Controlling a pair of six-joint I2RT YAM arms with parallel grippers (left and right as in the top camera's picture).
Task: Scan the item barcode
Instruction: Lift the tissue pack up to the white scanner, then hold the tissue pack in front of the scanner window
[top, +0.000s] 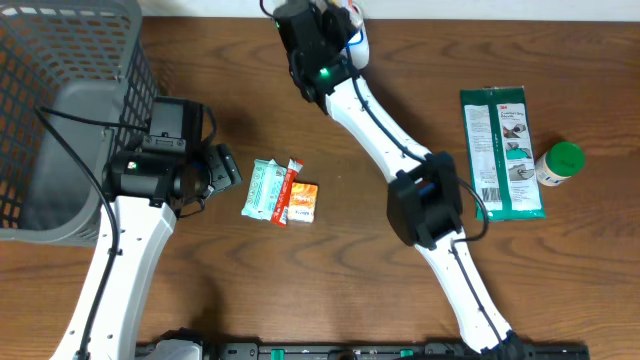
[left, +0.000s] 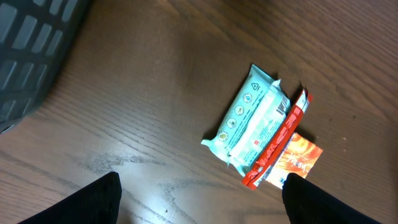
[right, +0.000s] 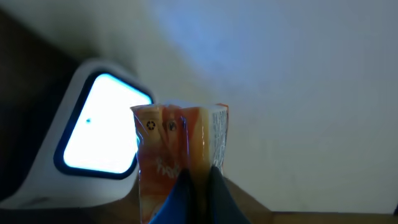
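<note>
My right gripper (right: 199, 179) is clenched on the lower edge of a small orange foil sachet (right: 177, 146). It holds the sachet upright at the far edge of the table, close in front of the glowing window of a white rounded barcode scanner (right: 99, 134). In the right wrist view the sachet covers only the right rim of that window. I judge the scan is in hand, but the code may not be squarely presented, and I cannot make out a barcode on the side I see. The sachet looks light, thin and floppy, with a slick, crinkly skin. Pinched at one edge it would likely droop or twist if swung fast, so I would turn it slowly and keep the pinch on the sealed seam, clear of any print. My left gripper (left: 202, 183) hangs released, jaws wide with nothing between them, over the brown wooden table (top: 330, 300) toward the left. It is near a little cluster of three items: a pale teal flat packet (left: 249, 118), a red stick pack (left: 278, 144) lying against it, and an orange square packet (left: 303, 157) partly under the stick. A grey plastic mesh basket (top: 60, 60) sits at the far left. A green flat work-glove pack (top: 502, 152) and a green-capped white bottle (top: 558, 162) lie well apart on the right.
</note>
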